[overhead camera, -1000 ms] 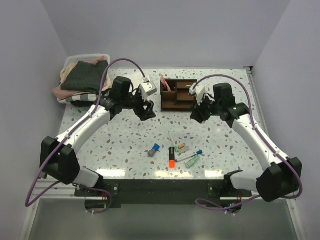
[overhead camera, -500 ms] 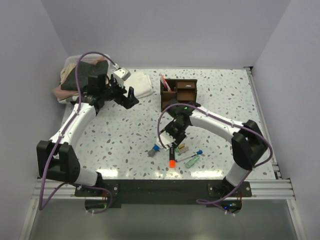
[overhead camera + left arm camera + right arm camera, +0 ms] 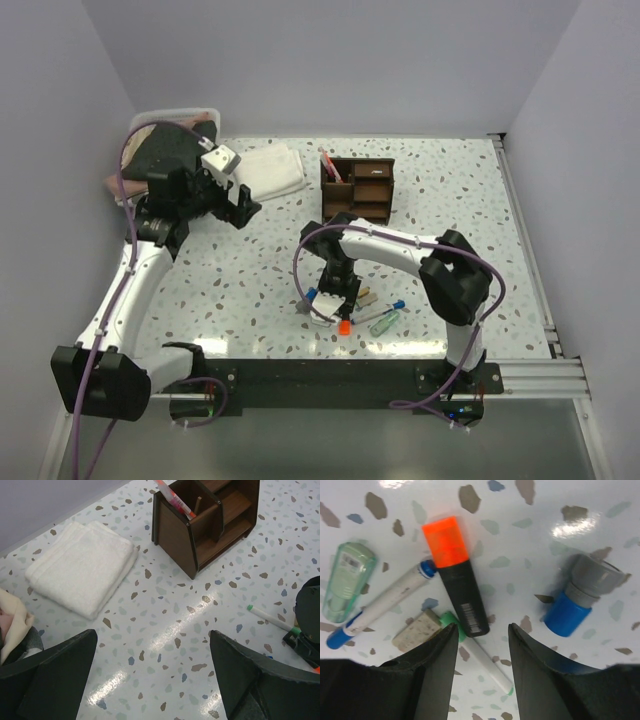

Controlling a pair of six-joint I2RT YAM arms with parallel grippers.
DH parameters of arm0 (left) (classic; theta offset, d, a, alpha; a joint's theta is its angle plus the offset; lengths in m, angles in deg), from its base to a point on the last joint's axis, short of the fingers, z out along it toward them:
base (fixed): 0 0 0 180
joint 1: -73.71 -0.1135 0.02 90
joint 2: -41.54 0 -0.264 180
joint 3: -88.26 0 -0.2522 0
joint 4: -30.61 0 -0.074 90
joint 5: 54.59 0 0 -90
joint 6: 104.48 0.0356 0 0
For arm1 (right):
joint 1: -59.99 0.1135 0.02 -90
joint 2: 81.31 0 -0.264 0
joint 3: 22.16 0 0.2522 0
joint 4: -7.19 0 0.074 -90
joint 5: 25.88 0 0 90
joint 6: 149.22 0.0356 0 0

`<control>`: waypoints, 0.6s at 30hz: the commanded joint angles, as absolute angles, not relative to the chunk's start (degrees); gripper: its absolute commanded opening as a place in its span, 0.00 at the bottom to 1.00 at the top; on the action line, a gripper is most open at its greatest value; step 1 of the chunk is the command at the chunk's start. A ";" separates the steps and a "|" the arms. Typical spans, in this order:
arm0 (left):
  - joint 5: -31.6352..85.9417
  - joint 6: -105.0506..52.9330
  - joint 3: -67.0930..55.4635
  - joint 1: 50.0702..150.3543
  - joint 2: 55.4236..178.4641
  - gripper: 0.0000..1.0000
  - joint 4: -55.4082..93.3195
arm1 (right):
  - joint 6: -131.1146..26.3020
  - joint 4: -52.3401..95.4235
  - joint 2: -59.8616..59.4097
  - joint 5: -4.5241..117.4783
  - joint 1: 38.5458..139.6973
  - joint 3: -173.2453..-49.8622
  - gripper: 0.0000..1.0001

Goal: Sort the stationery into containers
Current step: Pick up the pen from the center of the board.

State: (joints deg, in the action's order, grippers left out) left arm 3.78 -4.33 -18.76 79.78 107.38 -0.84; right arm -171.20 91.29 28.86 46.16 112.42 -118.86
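1. L gripper [image 3: 152, 635]: jaws spread to the widest, nothing btwn them, holds nothing. Hangs above the bare table [image 3: 450, 200], near the folded white towel [image 3: 82, 575] but not over it.
2. R gripper [image 3: 482, 630]: part open, pointing down over the stationery cluster at the near-centre of the table. Its fingers [image 3: 427, 680] stand either side of the black end of the orange-black highlighter [image 3: 454, 575]. The gap is wider than the barrel, so no grip. Can't tell if the tips touch the table.
3. All the rest lies flat round the highlighter:
   - blue-capped grey marker [image 3: 577, 597], apart on one side
   - white pen w/ blue ends [image 3: 380, 605], clear green bit [image 3: 347, 580] and tan bit [image 3: 417, 630] on the other side
   - white pen w/ green tip [image 3: 482, 657], just beside the highlighter's black end
4. Dark brown wooden organiser [image 3: 357, 190]: stands farther back, well apart from the cluster. A red pen [image 3: 172, 492] leans in its tall compartment.
5. White bin of clothes [image 3: 190, 109]: far-left corner.
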 commanded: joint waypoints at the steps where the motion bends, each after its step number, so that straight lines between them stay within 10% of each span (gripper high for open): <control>1: 5.00 -2.79 -20.24 79.43 105.88 1.00 -0.11 | -185.26 100.13 29.34 49.88 113.34 -121.00 0.48; 18: 5.27 -3.76 -20.77 78.72 107.10 1.00 2.44 | -183.67 93.81 32.34 46.98 114.05 -118.37 0.50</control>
